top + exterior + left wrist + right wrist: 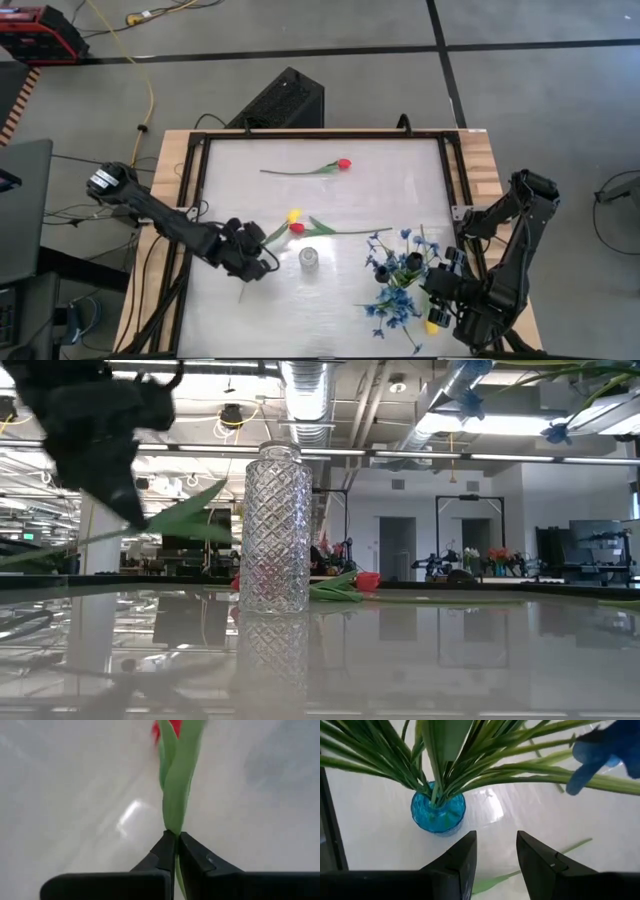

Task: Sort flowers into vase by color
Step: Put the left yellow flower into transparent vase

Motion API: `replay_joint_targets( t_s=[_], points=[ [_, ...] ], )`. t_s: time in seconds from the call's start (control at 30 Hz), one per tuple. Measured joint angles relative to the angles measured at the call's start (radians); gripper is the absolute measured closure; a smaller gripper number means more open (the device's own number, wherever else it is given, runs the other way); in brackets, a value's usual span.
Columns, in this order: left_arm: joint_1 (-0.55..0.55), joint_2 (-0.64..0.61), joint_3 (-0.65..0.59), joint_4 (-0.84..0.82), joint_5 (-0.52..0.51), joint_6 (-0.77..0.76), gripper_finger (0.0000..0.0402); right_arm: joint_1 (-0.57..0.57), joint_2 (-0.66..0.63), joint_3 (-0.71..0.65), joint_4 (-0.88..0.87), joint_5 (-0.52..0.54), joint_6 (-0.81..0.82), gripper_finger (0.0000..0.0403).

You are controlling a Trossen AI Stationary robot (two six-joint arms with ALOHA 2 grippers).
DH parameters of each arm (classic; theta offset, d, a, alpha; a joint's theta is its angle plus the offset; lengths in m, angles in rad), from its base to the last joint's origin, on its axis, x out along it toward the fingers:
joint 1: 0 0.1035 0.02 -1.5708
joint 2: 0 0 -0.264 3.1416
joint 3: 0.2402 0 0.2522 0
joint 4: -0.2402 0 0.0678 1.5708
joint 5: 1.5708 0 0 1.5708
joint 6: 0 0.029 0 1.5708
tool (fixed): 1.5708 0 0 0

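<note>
My left gripper (252,257) is shut on a tulip's green stem and leaf over the table's near-left part. A yellow head (294,215) shows at that stem's far end. In the left wrist view it is out of frame, past the top edge. A red tulip (297,228) lies flat just beyond, its stem pointing right. The clear glass vase (308,258) (272,525) stands upright beside my left gripper. A blue vase (438,812) holds blue sprays (398,298). My right gripper (492,862) hovers open near it (445,300). My left gripper pinches the tulip between its two fingers where leaf and stem meet (173,831), about mid-length. It comes slanting down from the table's left. The flower is lifted clear (180,515) and lies nearly level. Its cut end (241,296) sticks out toward the near edge.
A second red tulip (343,164) lies on the far part of the table. A yellow head (432,326) shows by my right gripper. A black frame (195,180) borders the white tabletop. Bare surface lies between the clear vase and the blue sprays.
</note>
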Motion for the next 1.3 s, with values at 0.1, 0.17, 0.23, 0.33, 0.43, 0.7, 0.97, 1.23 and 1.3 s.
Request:
replay_joint_targets(
  t_s=[0.1,0.17,0.23,0.33,0.43,0.7,0.97,1.23,1.3],
  points=[
    [0.023,0.000,0.044,0.008,-0.068,0.094,0.0401,0.000,0.000,0.000,0.000,0.000,0.024,0.0240],
    [0.033,0.000,0.077,0.050,-0.140,0.169,0.0401,0.001,0.000,0.000,0.001,0.002,0.035,0.0240],
    [0.036,-0.008,0.103,0.111,-0.226,0.267,0.0401,0.001,0.005,-0.005,0.005,0.015,0.044,0.0240],
    [0.037,-0.040,0.124,0.268,-0.326,0.451,0.0401,0.002,0.007,-0.026,0.031,0.022,0.044,0.0240],
    [0.036,-0.103,0.116,0.507,-0.311,0.686,0.0401,0.002,0.008,-0.037,0.057,0.022,0.045,0.0240],
    [0.002,-0.156,0.030,1.044,-0.105,1.116,0.0401,0.010,0.008,-0.038,0.097,0.067,0.038,0.0240],
    [0.028,-0.105,-0.078,1.447,-0.114,1.377,0.0401,0.010,0.008,-0.038,0.097,0.098,-0.015,0.0240],
    [0.099,-0.054,-0.100,1.530,-0.103,1.485,0.0402,0.010,0.008,-0.038,0.099,0.098,-0.017,0.0240],
    [0.113,-0.055,-0.099,1.533,-0.099,1.494,0.0401,0.010,0.008,-0.038,0.099,0.098,-0.017,0.0240]
  ],
)
